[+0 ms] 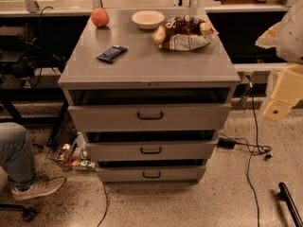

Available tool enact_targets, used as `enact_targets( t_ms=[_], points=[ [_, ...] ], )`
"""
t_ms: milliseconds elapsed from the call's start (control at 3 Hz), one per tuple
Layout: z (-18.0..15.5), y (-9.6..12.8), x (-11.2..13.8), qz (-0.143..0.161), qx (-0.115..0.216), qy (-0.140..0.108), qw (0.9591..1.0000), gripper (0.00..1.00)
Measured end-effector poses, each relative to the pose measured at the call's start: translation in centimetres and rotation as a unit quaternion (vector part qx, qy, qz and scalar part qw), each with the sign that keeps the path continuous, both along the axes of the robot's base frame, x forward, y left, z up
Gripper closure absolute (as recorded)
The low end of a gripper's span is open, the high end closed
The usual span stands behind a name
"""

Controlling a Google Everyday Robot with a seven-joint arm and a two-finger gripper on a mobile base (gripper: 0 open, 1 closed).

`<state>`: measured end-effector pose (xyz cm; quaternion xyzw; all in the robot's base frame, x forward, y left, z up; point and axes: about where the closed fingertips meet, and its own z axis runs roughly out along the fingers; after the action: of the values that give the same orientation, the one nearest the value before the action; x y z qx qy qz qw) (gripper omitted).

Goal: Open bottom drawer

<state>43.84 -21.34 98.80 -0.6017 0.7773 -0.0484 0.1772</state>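
While pincer [280,103] hangs far right, grip state unclear, bottom drawer [175,174] sits lower-left, well apart.

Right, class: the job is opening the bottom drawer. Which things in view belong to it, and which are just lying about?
For the job: bottom drawer, its black handle, the pincer at the view's right edge.
Lying about: red fruit, bowl, chip bag, dark packet, all on the cabinet top.

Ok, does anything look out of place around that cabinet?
A crumpled chip bag sprawls at the back right of the cabinet top, and a basket of cans sits on the floor by the bottom drawer. The gripper hangs off right.
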Motion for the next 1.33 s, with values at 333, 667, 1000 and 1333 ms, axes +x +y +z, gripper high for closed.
enact_targets(
  t_ms=[333,667,1000,1333],
  points=[
    [0.0,0.0,0.0,0.0,0.0,0.0,1.0,0.0],
    [-2.6,0.6,0.2,0.019,0.016,0.005,0.9997,0.0],
    [-10.0,2.7,0.5,0.067,0.062,0.029,0.9954,0.0],
    [-17.1,6.2,0.2,0.107,0.111,0.06,0.9863,0.0]
  ],
)
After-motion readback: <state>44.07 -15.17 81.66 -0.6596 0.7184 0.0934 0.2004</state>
